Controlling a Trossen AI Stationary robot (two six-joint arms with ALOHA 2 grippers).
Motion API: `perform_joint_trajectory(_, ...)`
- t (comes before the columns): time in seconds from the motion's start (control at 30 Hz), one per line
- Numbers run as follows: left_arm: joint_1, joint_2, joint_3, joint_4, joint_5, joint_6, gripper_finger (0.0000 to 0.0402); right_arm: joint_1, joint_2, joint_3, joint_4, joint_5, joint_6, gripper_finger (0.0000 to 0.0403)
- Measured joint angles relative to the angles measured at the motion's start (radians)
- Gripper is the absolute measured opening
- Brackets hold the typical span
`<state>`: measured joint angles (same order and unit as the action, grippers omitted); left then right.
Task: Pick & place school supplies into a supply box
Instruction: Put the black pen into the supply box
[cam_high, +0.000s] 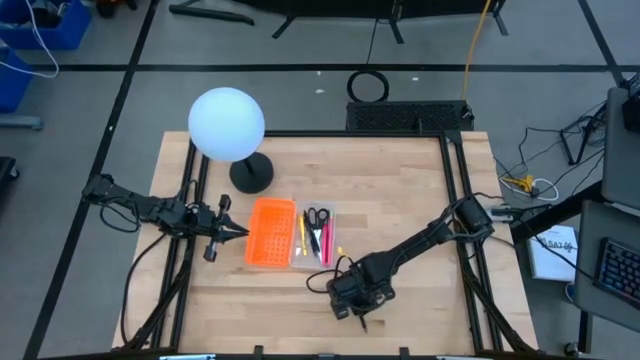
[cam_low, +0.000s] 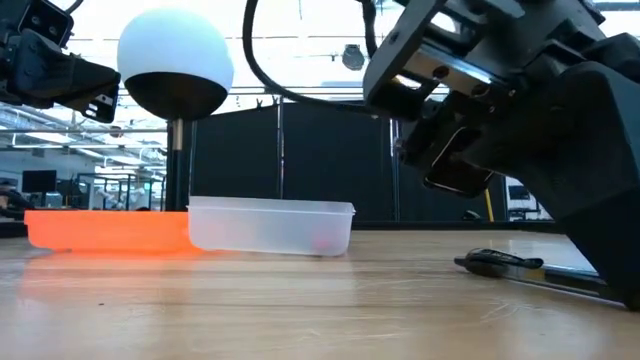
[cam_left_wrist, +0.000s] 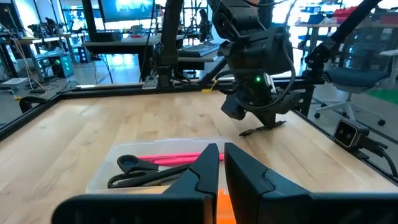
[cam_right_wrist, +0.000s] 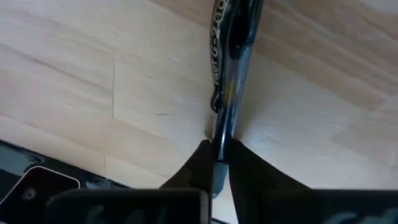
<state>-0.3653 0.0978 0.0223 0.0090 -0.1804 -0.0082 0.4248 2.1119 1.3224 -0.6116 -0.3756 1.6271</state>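
While left gripper (cam_high: 236, 232) waits pinched beside orange tray (cam_high: 270, 232), right gripper (cam_right_wrist: 219, 163) clamps black pen (cam_right_wrist: 231, 68) (on table (cam_high: 400, 190)).

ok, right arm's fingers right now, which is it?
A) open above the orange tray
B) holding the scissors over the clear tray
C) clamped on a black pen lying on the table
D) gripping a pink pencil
C: in the right wrist view the right fingers pinch the black pen lying against the table; the scissors sit in the clear tray.
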Motion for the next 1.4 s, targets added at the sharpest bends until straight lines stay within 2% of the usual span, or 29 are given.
perform_joint_trajectory(0.17,0.000,0.000,0.000,0.000,0.000,0.000,0.0035,-0.004,-0.131,-0.005,0.011,0.122,0.025,0.0020)
perform_joint_trajectory(0.33,0.000,0.000,0.000,-0.001,-0.001,0.000,0.0035,-0.017,-0.307,-0.003,-0.003,0.307,0.107,0.0019)
perform_joint_trajectory(0.5,0.000,0.000,0.000,-0.001,0.000,0.000,0.0035,-0.065,-0.430,-0.002,0.024,0.520,0.072,0.0019)
perform_joint_trajectory(0.57,0.000,0.000,0.000,-0.001,-0.001,0.000,0.0035,-0.103,-0.459,-0.002,0.035,0.563,0.029,0.0019)
perform_joint_trajectory(0.73,0.000,0.000,0.000,-0.001,-0.001,0.005,0.0035,-0.215,-0.457,-0.002,0.055,0.518,-0.088,0.0019)
perform_joint_trajectory(0.9,0.000,0.000,0.000,0.000,-0.004,0.036,0.0035,-0.332,-0.388,-0.001,0.199,0.428,-0.203,0.0019)
perform_joint_trajectory(1.1,0.000,0.000,0.000,0.001,-0.004,0.056,0.0035,-0.399,-0.258,0.001,0.361,0.287,-0.242,0.0019)
perform_joint_trajectory(1.4,0.000,0.000,-0.001,0.003,-0.011,0.054,0.0035,-0.436,-0.146,0.002,0.354,0.175,-0.224,0.0019)
